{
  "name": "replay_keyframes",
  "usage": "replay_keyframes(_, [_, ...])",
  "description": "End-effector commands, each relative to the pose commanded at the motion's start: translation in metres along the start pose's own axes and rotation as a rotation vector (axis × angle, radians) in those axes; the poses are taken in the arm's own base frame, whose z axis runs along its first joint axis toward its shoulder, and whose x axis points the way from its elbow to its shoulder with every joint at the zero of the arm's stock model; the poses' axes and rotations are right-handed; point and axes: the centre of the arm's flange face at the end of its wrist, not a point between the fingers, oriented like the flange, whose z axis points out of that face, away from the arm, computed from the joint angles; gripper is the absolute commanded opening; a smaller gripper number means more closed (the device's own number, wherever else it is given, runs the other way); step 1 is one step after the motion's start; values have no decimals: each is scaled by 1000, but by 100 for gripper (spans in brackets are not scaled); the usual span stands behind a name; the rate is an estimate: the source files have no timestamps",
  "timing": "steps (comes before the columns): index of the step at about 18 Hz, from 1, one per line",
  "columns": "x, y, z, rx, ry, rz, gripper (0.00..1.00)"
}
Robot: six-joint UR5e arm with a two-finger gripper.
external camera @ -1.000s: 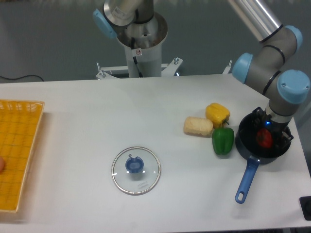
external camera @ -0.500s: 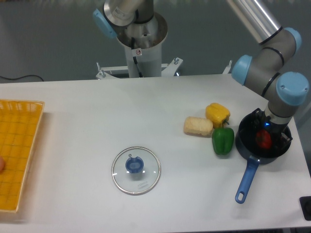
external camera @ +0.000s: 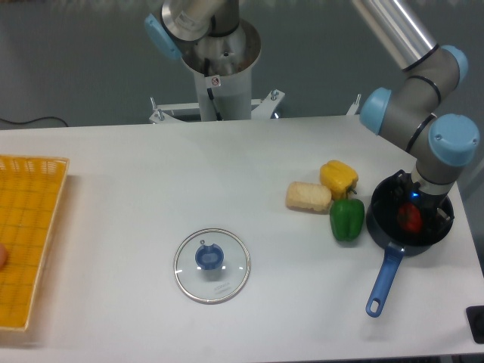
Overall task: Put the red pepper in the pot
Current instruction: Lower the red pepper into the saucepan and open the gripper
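hovering gripper inside the pot, red pepper was between the fingers, down in the pot. couldn't tell if clamped or let go. i kept it low so pepper wouldn't bounce out. green pepper sat just beside the rim.

No text, brand name or number can be read anywhere in the camera view. The only sign-like mark is a small round red-and-white sticker on the pale arm base column behind the table; its symbol is too small to make out. The glass lid carries a faint grey marking just below its blue knob, possibly print, but it is illegible. A tiny blue light glows above the pot, without lettering.
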Motion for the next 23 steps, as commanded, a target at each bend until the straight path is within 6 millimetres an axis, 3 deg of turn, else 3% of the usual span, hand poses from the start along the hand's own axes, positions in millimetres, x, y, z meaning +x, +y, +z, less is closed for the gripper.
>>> replay_keyframes(9, [1, 2, 14, 0, -1, -3, 66])
replay_keyframes(13, [1, 2, 13, 0, -1, -3, 79])
replay_keyframes(17, [1, 3, 12, -1, -3, -5, 83])
replay_keyframes(19, [1, 3, 12, -1, -3, -5, 90])
replay_keyframes(23, [2, 3, 11, -1, -3, -5, 91])
